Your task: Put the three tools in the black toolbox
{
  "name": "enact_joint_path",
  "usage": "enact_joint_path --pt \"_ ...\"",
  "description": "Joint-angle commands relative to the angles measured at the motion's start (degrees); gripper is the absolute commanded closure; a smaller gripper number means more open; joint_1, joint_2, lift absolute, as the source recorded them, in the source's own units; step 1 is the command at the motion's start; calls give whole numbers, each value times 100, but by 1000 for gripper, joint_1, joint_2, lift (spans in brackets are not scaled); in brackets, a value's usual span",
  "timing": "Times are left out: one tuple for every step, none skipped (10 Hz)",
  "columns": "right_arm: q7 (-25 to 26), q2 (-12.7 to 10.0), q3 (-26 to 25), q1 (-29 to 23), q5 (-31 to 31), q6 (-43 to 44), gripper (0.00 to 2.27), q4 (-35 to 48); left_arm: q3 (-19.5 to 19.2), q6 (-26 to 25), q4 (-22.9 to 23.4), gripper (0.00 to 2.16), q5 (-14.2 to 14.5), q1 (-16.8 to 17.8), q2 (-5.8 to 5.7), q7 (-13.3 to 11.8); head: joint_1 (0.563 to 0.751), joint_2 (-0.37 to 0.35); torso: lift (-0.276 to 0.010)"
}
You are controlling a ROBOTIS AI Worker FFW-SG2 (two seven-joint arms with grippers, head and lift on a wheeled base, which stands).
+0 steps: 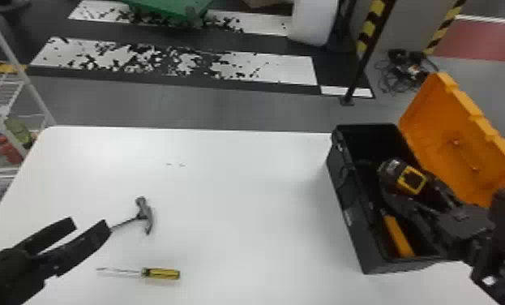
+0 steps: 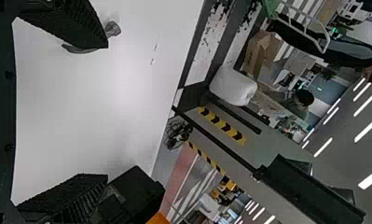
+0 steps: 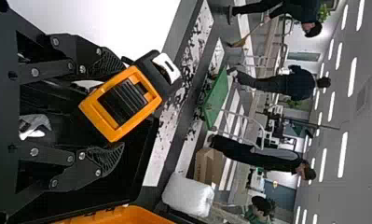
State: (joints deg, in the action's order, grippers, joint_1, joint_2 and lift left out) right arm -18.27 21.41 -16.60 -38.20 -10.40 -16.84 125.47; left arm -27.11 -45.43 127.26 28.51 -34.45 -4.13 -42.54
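In the head view, the left gripper [image 1: 89, 223] is held open at the lower left beside the hammer [image 1: 144, 215], with the screwdriver [image 1: 161, 273] laid at the lower centre-left, while the tape measure [image 1: 411, 181] is grasped by the right gripper [image 1: 410, 191] over the black toolbox [image 1: 350, 219] at right. In the left wrist view, widely parted fingers [image 2: 76, 23] are seen; in the right wrist view, the tape measure is clasped between the fingers [image 3: 110, 63].

Room between hammer [image 1: 144, 215] and toolbox [image 1: 350, 211]
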Motion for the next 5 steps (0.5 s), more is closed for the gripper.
enact_joint_path --pt "104 -111 -142 -38 91 0 2007 -137 -84 100 -105 -1 23 18 0 -70 695 -111 -55" --pt "201 -155 -221 -38 126 17 2007 -243 -163 152 -175 -1 58 44 0 -123 695 -118 -55" --pt "271 -225 -353 -29 117 35 2007 -348 -207 240 -254 -1 67 53 0 -158 695 -135 -55" --pt "342 -322 -555 15 38 88 2007 -480 -303 258 -316 -1 102 70 0 -237 695 -154 -55" --pt "368 -322 -660 32 3 88 2007 -621 -365 258 -333 -1 102 70 0 -272 695 -175 -55"
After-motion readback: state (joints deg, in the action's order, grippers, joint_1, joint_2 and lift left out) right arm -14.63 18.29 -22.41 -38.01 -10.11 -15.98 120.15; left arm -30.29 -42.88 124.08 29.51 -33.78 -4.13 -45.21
